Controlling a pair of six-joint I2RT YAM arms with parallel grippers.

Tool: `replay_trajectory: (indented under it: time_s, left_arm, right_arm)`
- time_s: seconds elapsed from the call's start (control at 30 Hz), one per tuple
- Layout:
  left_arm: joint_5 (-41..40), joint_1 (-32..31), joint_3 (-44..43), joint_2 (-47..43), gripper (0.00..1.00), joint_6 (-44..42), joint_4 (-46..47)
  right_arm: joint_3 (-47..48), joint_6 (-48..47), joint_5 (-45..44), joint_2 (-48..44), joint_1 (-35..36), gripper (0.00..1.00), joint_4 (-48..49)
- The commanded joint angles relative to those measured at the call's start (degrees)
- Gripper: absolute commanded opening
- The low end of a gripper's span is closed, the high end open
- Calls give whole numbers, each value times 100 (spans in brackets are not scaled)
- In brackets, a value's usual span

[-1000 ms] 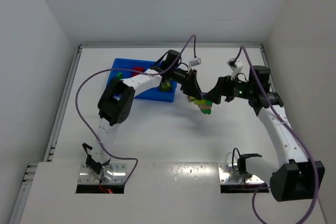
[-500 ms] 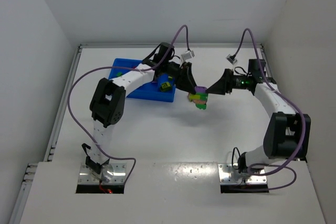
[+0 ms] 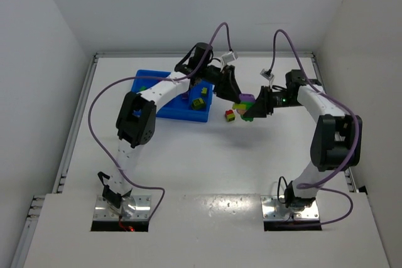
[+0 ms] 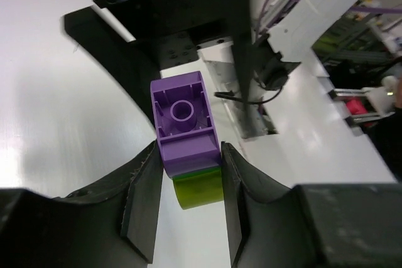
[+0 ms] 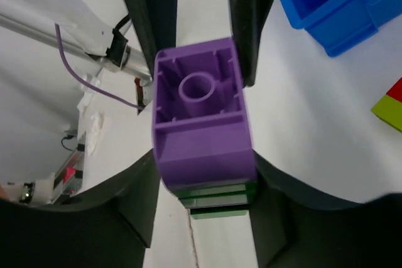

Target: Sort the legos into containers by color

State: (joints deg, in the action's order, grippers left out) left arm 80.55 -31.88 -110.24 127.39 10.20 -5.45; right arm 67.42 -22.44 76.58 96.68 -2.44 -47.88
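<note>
A lego clump hangs above the table just right of the blue tray, held from both sides. My left gripper is shut on its purple brick, with a yellow-green brick beneath. My right gripper comes from the opposite side. In the right wrist view, my right gripper closes its fingers on the green bricks stacked under the same purple brick. My left gripper shows both pads touching the brick.
A small red and yellow-green piece lies on the table in front of the clump and shows at the right edge of the right wrist view. Yellow-green legos sit in the tray's near right compartment. The tray corner is close by.
The left arm carried the clump farther from the bases. The right jaws closed onto it. A small red and yellow-green piece now lies on the table below.
</note>
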Motion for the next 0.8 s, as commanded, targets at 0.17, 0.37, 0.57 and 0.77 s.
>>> replay_trajectory:
  time_s: [0.17, 0.37, 0.57, 0.77]
  left_arm:
    - [-294, 6, -210, 110, 0, 728, 1229]
    - [-743, 6, 20, 496, 0, 1898, 2514]
    - [-1156, 59, 133, 559, 0, 1346, 1699]
    - [-1279, 59, 538, 374, 0, 1169, 1582]
  right_arm:
    - [96, -1087, -178, 8, -37, 10, -530]
    - [-176, -1782, -529, 8, -142, 3, -1118]
    - [-185, -1203, -1583, 298, -196, 5, -681]
    - [-10, 124, -2129, 570, -196, 21, 374]
